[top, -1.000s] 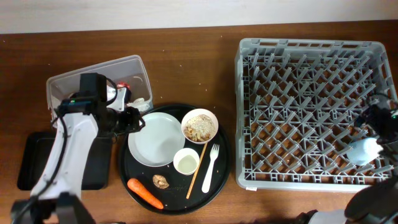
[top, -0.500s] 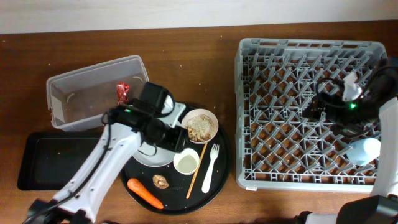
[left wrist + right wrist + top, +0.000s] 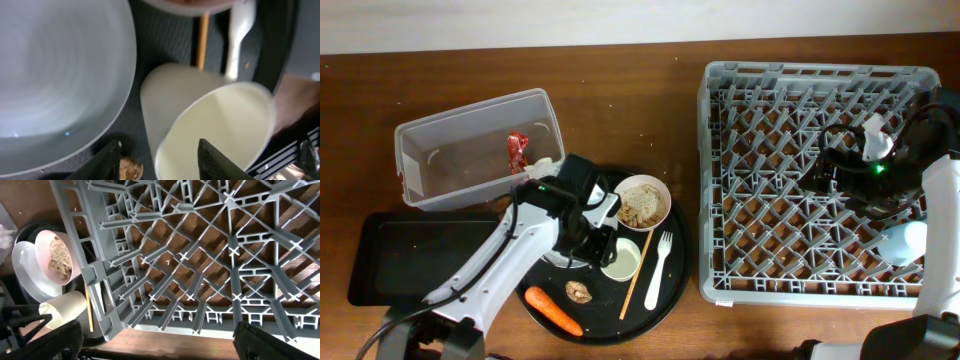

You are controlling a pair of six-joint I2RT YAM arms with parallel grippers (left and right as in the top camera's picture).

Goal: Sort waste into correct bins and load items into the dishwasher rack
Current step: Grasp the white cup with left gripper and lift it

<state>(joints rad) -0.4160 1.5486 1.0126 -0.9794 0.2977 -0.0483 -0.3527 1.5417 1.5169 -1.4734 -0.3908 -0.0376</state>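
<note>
1. Left gripper [image 3: 160,147] open, empty, lower centre of the overhead frame; fingers [image 3: 112,157] seemingly straddling the near rim of the small white cup [image 3: 620,262] on the round black tray [image 3: 672,296].
2. Right gripper [image 3: 157,330] open, empty, over the dishwasher rack [image 3: 800,72] at right.
3. Seat one finger inside, one outside; pinch gently; lift straight, clear of wooden stick [image 3: 638,272] and bowl [image 3: 641,178].

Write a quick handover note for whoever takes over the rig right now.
Left tool: open, at the small white cup on the round tray.
Right tool: open, empty, over the rack.
Done: red wrapper in the clear tub; light-blue cup in the rack.
To do: carrot, brown lump and scraps in the bowl to bin; plate, bowl, that cup, fork, stick to rack.
</note>
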